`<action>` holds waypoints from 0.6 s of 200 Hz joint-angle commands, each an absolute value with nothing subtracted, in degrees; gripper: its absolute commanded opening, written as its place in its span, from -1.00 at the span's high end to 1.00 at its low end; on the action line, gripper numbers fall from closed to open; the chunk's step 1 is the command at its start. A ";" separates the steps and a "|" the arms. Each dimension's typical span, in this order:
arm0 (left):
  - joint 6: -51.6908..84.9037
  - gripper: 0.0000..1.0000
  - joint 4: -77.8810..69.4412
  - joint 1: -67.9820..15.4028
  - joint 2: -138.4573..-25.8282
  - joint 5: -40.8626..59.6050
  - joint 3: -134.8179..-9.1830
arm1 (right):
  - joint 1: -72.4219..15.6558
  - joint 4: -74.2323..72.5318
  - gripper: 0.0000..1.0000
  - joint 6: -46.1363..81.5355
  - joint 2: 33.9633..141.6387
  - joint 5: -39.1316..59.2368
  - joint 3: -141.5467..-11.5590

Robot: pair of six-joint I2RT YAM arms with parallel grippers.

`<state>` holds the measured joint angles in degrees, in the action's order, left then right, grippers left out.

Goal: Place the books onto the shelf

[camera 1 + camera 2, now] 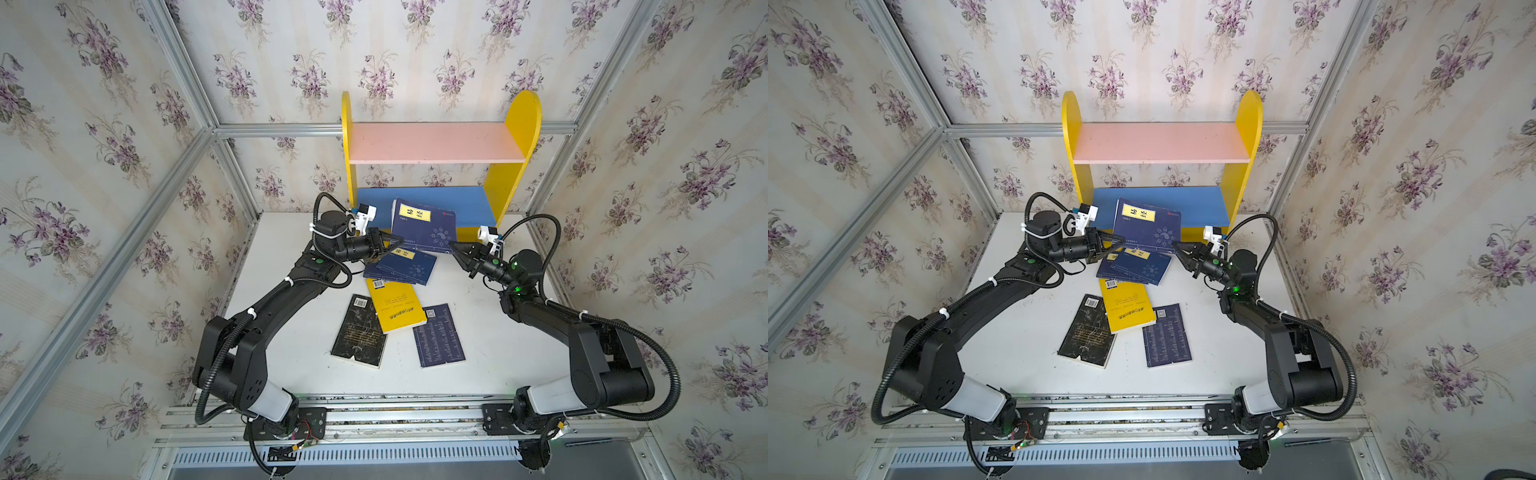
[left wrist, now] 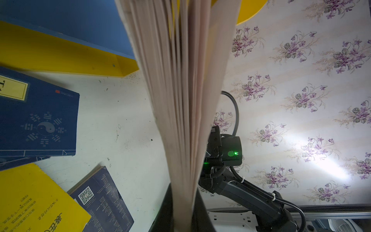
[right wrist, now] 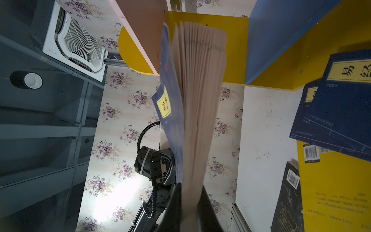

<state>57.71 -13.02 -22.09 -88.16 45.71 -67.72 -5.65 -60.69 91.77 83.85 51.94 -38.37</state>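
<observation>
My left gripper [image 1: 395,242] and right gripper [image 1: 455,246] are both pinching the navy book [image 1: 424,226] at its lower corners; I am holding it tilted upright before the shelf [image 1: 517,137], other books [image 1: 397,309] lying on the table [image 1: 498,345].

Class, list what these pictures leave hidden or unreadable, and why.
Left wrist view: raised navy book shows only fanned pages; cover hidden.
Top views: navy stack, upper book mostly covers lower title.
Top views: black book, lettering too small.
Left wrist view: yellow book, cut off by the edge.
</observation>
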 commanded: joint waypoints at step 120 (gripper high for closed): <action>46.65 -0.72 0.62 -2.84 -78.20 49.67 -62.39 | -9.91 -38.50 0.92 73.40 89.21 44.30 -54.03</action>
<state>52.56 -4.91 -6.76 -81.32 48.49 -64.38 -8.21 -42.02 79.40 86.87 46.04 -49.67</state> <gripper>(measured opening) 0.821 0.129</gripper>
